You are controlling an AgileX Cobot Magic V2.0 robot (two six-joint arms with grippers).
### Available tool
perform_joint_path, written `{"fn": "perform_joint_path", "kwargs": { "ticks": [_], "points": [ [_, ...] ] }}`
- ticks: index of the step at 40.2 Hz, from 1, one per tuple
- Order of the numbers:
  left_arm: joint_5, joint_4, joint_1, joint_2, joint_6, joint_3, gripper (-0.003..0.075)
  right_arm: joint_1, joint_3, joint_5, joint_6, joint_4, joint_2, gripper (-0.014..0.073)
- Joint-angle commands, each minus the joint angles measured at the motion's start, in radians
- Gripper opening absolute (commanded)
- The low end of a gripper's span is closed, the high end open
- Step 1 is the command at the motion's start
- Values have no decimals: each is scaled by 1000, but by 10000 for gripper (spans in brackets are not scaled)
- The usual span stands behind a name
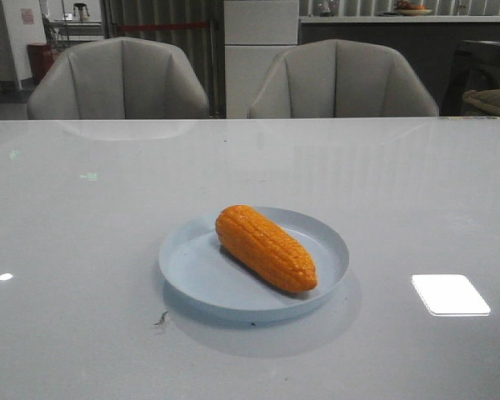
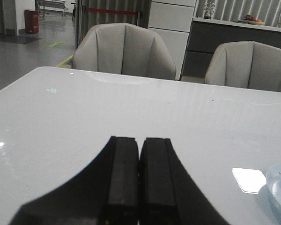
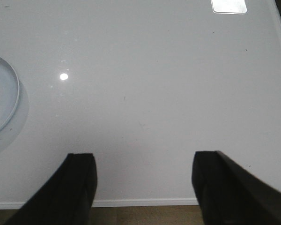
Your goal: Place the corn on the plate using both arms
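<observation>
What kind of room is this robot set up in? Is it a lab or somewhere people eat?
Probably a dining or showroom area, not a bare lab: a glossy white table, two padded grey armchairs drawn up to it, and a counter with a bowl of fruit behind.

**What we cannot see in full**

In both wrist views the plate (image 2: pixel 280 183) is cut by the frame edge, showing only a sliver of rim. We see both chairs (image 1: pixel 118 79) cropped by the table (image 1: pixel 83 250). Background shelf items are too small to tell.
</observation>
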Motion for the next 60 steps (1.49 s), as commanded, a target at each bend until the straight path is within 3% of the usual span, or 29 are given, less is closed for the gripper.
{"fn": "perform_joint_path", "kwargs": {
  "ticks": [1, 29, 34, 39, 46, 52, 60],
  "points": [
    [-76, -4, -13, -15, -15, 3, 90, -6, -24, -54, -8, -4, -1, 542],
    [-76, -4, -13, -15, -15, 3, 90, -6, -24, -56, -8, -9, -2, 542],
    [-76, -4, -13, -15, -15, 3, 90, -5, -2, -89, -8, -13, -37, 507],
    [-76, -4, -13, -15, -15, 3, 90, -5, 99, -246, -8, -13, -123, 324],
    [-76, -4, -13, -15, -15, 3, 90, -5, 347, -605, -8, 7, -283, 57],
    [-76, -4, -13, -15, -15, 3, 90, -5, 571, -860, -8, 55, -440, 56],
    [-76, -4, -13, -15, -15, 3, 90, -5, 798, -957, -8, 104, -638, 56]
  ]
}}
